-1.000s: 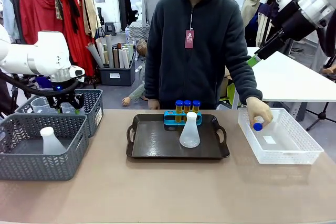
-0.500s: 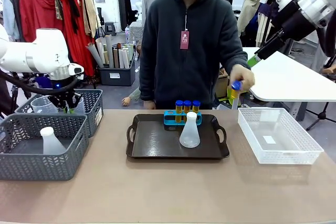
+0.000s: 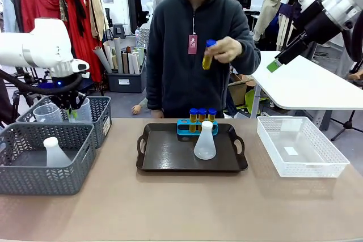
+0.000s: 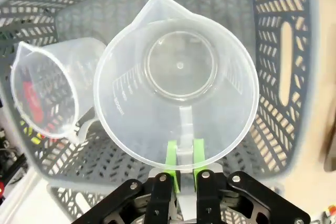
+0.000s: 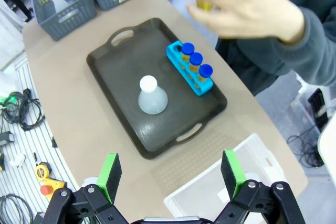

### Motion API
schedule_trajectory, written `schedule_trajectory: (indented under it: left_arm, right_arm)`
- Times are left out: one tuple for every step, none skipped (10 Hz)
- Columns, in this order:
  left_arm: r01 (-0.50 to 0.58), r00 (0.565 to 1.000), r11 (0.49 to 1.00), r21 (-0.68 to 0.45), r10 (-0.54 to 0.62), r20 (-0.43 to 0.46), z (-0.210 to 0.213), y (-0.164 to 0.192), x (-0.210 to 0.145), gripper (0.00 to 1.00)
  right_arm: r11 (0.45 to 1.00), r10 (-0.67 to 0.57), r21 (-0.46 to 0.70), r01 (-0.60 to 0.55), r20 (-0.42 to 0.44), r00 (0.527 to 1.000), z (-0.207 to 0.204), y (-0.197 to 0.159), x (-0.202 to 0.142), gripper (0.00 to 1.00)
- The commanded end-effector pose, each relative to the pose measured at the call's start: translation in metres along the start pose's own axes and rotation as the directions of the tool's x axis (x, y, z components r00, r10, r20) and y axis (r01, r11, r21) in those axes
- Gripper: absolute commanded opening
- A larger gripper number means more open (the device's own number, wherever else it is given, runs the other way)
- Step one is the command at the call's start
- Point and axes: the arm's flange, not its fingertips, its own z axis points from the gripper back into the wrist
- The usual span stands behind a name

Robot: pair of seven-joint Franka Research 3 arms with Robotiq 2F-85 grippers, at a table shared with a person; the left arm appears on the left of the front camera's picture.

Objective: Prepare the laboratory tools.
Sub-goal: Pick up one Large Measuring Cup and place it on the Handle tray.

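Slippage threatens: left gripper [image 4: 182, 157] pinches the clear plastic measuring beaker [image 4: 178, 77] by its handle over the grey mesh basket [image 4: 269, 106]; right gripper [image 5: 170, 171] gapes.

White glossy left arm [image 3: 42, 49] trailing a black cable [image 3: 22, 90] underneath, left hand [image 4: 182, 156] showing black linked fingers tipped with green pads [image 4: 171, 153], right hand [image 5: 172, 174] showing matching black-and-green fingers, person [image 3: 195, 66] wearing a dark zip fleece [image 3: 170, 55] with a maroon tag [image 3: 193, 43] hanging at the chest
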Motion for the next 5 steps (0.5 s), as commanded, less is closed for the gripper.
schedule_trajectory:
  left_arm:
    - [0.048,0.999,0.998,-0.035,-0.048,0.004,0.039,-0.003,-0.021,0.00]
    - [0.067,0.997,0.998,-0.013,-0.066,0.035,0.062,-0.008,-0.032,0.00]
    - [0.117,0.991,0.993,-0.004,-0.116,0.067,0.098,-0.012,-0.045,0.00]
    - [0.134,0.988,0.991,0.019,-0.135,0.071,0.123,-0.018,-0.057,0.00]
    - [0.175,0.980,0.984,0.037,-0.178,0.085,0.144,-0.026,-0.068,0.00]
  right_arm:
    - [1.000,0.002,0.012,-0.002,0.014,1.000,0.001,0.000,0.000,1.00]
    - [1.000,0.002,0.012,-0.002,0.014,1.000,0.001,0.000,0.000,1.00]
    - [1.000,0.002,0.012,-0.002,0.014,1.000,0.001,0.000,0.000,1.00]
    - [1.000,0.002,0.012,-0.002,0.014,1.000,0.001,0.000,0.000,1.00]
    - [1.000,0.002,0.012,-0.002,0.014,1.000,0.001,0.000,0.000,1.00]
